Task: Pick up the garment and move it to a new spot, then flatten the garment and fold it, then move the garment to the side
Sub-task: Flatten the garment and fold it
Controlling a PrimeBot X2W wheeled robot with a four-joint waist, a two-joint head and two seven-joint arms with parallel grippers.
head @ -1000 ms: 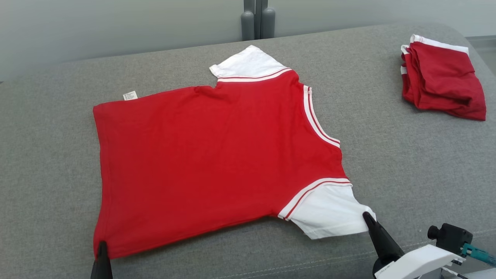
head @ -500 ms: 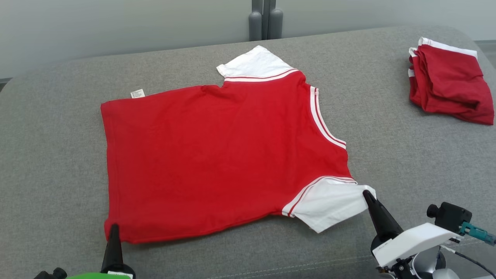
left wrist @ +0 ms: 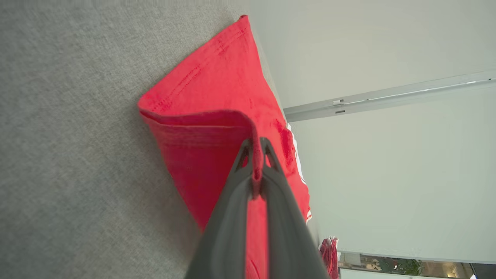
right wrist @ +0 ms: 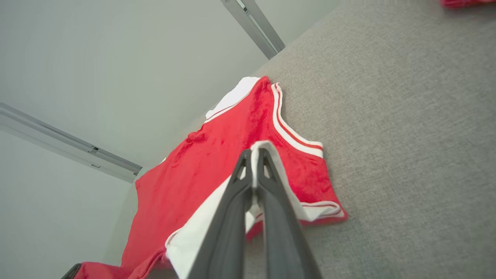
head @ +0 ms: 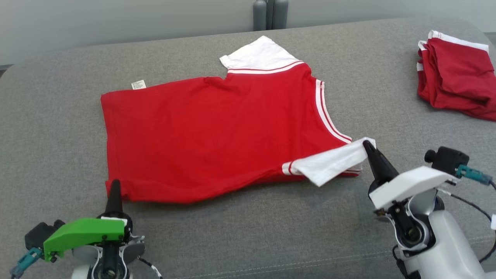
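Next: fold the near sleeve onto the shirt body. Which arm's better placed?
Right. The right jaws are shut on the white sleeve, holding it raised above the near edge of the shirt. The left jaws pinch the hem corner at the opposite end, away from the sleeve.

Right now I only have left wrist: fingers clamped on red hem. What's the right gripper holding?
Observer: The right gripper is shut on the near white sleeve of the shirt, raised off the grey surface.
Operator: Other sleeve?
Observer: The far sleeve lies flat, pointing away from the robot.
Operator: Any tag showing?
Observer: A white label pokes out at the far hem corner, robot's left.
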